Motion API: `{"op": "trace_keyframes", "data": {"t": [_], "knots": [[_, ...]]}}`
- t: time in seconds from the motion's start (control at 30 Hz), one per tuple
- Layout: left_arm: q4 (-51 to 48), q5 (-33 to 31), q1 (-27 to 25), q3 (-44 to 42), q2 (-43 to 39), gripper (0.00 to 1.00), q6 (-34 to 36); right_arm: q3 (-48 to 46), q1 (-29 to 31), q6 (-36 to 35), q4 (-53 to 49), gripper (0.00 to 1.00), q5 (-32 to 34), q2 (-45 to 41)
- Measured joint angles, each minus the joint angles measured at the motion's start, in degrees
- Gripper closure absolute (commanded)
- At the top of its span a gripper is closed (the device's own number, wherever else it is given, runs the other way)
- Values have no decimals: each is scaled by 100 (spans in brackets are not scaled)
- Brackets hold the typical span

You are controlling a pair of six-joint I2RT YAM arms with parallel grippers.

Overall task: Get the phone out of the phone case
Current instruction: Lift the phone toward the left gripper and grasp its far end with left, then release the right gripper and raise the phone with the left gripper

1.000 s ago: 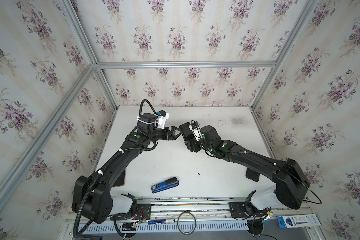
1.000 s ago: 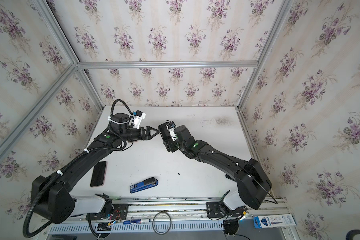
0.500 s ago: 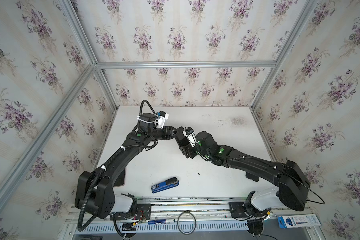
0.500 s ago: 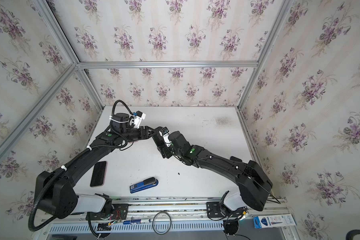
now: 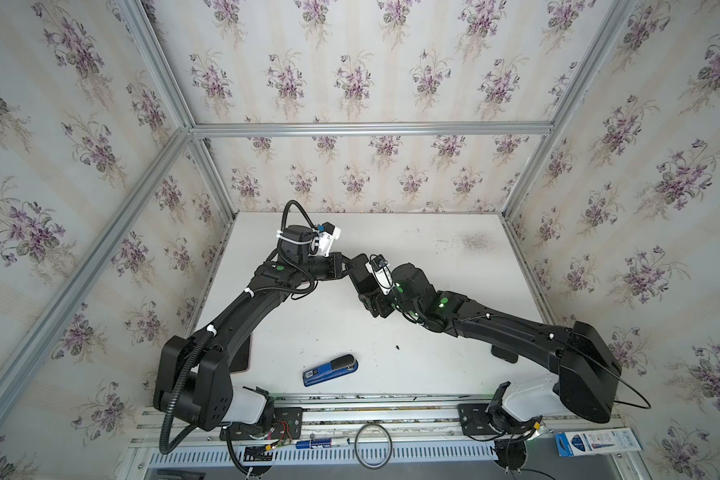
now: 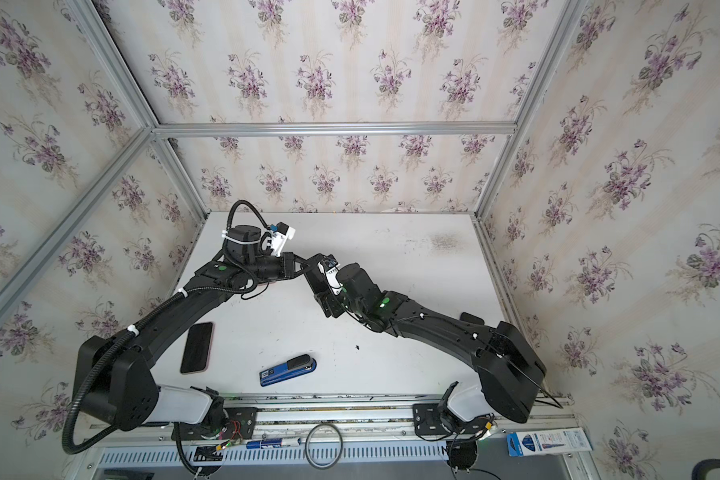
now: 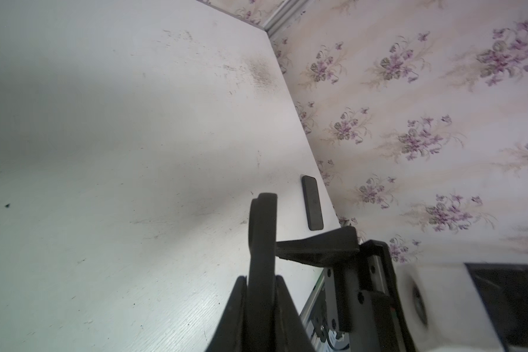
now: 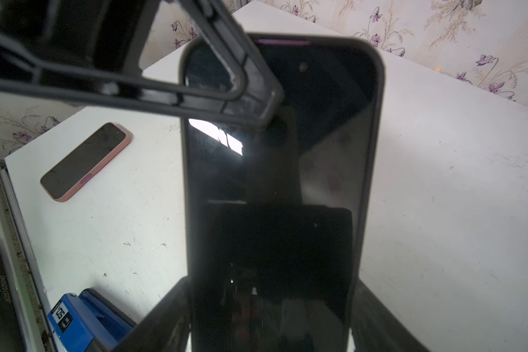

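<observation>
Glossy glass phone [image 8: 272,183], matt case [image 8: 373,146]

A blue stapler [image 5: 330,370] lies near the front of the white bench [image 5: 350,324], a pink phone [image 6: 196,348] lies flat by the left edge, a small black block [image 7: 312,202] sits by the right edge, and flowery walls [image 5: 350,62] stand around

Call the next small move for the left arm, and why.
Probably keep hold of the pinched corner as the right gripper lets go. The left fingers are shut on a corner of the phone case, the right fingers clamp its sides, and the phone sits inside.
</observation>
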Motion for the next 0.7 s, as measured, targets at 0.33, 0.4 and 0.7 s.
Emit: {"op": "trace_keyframes", "data": {"t": [0.33,0.4,0.7], "knots": [[26,94,-7,0,-76,100,-4,-144,0,7,68,14,-31,-197],[-15,70,2,0,-186,100,-9,-264,0,7,138,5,-39,-378],[-46,-568,321,-125,-1014,100,149,-949,4,509,138,1,-291,-1565]]}}
